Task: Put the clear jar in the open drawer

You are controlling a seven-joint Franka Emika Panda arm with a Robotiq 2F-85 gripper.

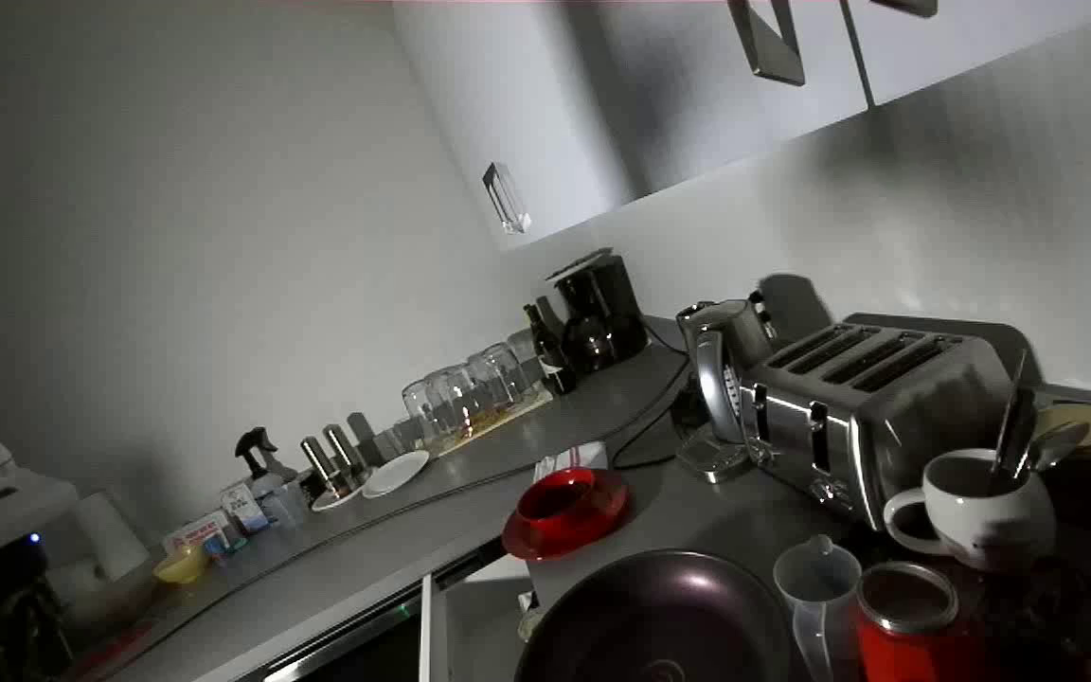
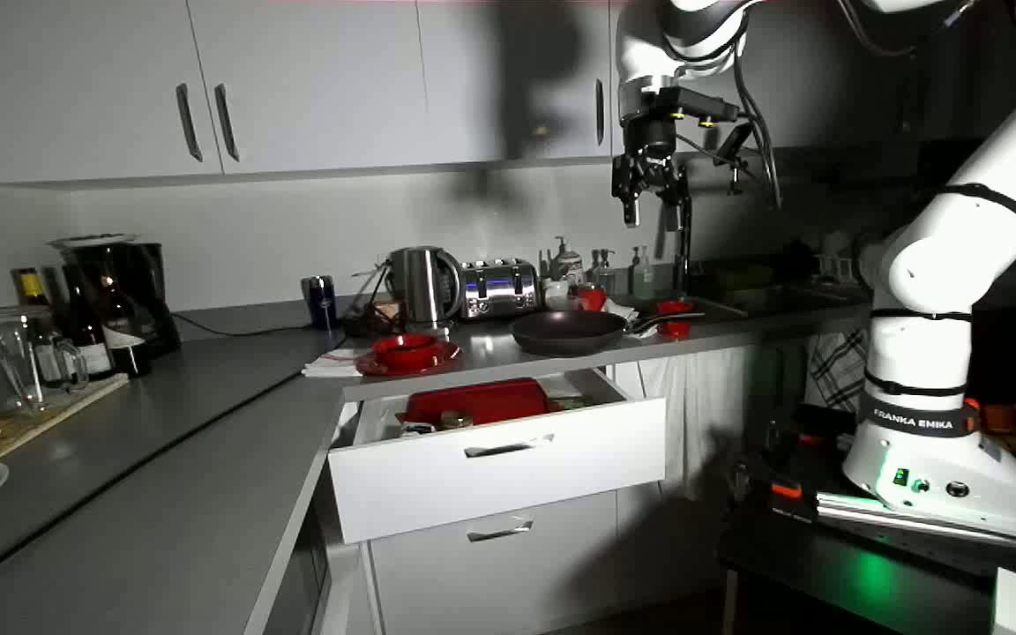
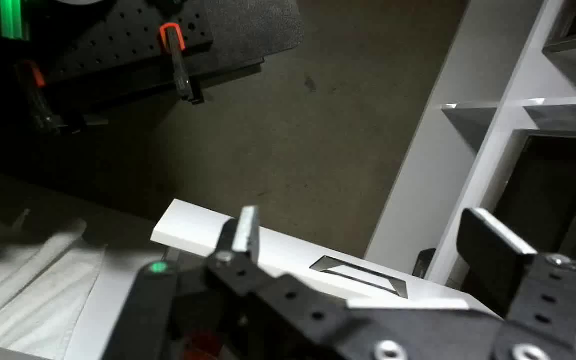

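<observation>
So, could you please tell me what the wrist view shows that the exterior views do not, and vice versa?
Only the wrist view shows the small dark mark on the floor. Only the exterior views show the frying pan, toaster, kettle and wall cupboards, plus, dimly, what may be the clear jar in the open drawer. Shared by the wrist view and an exterior view: that drawer's front, the white hanging cloth, and the hand, its jaws apart with nothing between them.
</observation>
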